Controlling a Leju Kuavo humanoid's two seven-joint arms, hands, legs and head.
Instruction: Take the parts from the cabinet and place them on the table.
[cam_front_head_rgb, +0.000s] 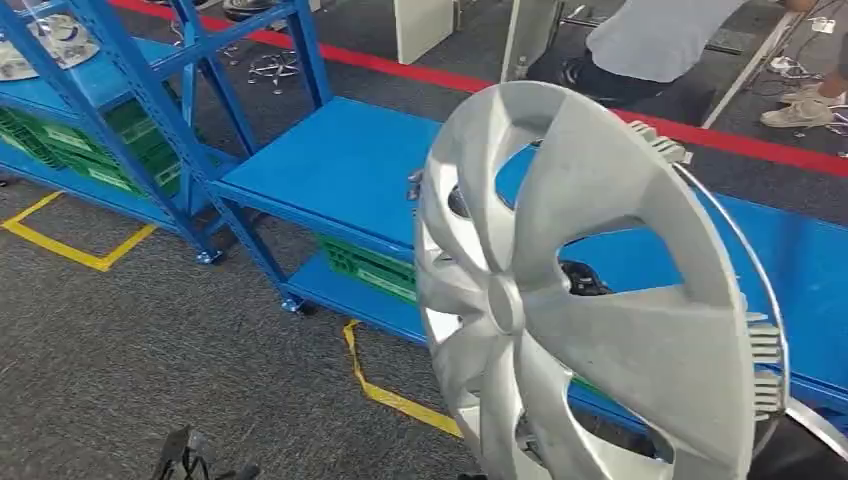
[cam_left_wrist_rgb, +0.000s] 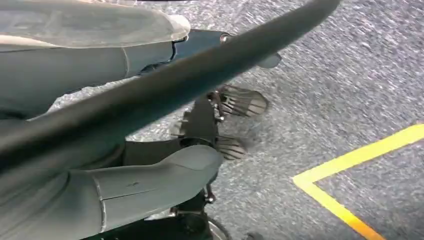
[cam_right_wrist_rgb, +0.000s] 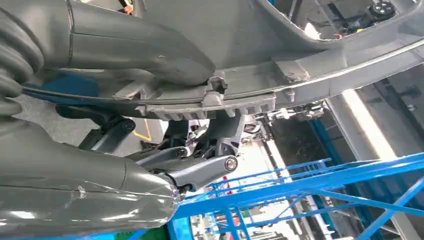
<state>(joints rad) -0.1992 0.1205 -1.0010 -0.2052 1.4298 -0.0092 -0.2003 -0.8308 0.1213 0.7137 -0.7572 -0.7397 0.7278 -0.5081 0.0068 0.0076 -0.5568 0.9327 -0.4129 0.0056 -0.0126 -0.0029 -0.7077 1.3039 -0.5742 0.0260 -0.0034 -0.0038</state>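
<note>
While the right hand grips its rim, a silver spoked plastic hubcap stands upright before the blue metal table.

The hubcap is plain silver-grey. The tabletop and the cabinet frame are bright blue, with green crates below. The floor is speckled dark grey carpet, marked with yellow tape and a red line.
</note>
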